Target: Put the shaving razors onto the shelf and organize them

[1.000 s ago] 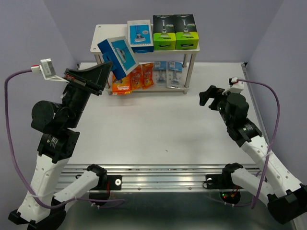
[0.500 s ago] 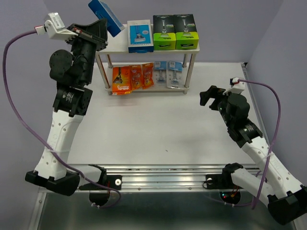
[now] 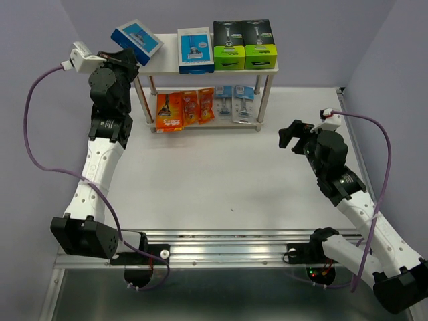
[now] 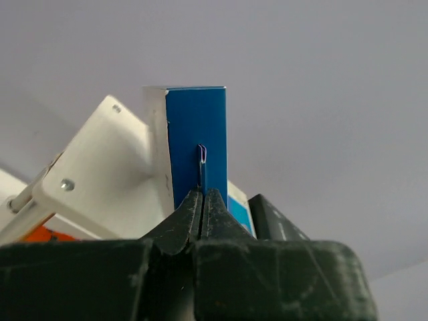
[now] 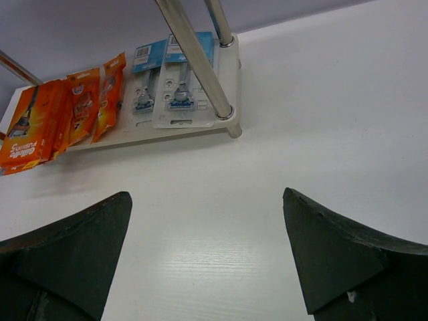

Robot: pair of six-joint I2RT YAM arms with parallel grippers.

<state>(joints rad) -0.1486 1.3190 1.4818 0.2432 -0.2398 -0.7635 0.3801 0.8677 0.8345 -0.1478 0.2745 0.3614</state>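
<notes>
**Student:** What is the left tool (image 3: pixel 129 55) doing at the top left?

**Instructor:** It is pinching the thin hang tab of a blue box (image 3: pixel 137 41), with its jaws nearly together. The box is sitting askew over the left end of the upper board of the shelf (image 3: pixel 168 59). Whether its base is touching the wood cannot be told.

**Student:** How should this step be carried out?

**Instructor:** The box should be coming down until it is bearing fully on the board. It should then be turning square to the neighbouring blue box (image 3: pixel 196 49) and the black-and-green boxes (image 3: pixel 244 44), close beside them without nudging. A tab grip is probably letting the box swing, so slow motion is advisable. The jaws should be parting only once the box is resting steady, clear of the edge.

**Student:** And the right tool (image 3: pixel 289 136)?

**Instructor:** It is hovering wide open above the table (image 3: pixel 221 174), holding nothing, well apart from the shelf.
</notes>
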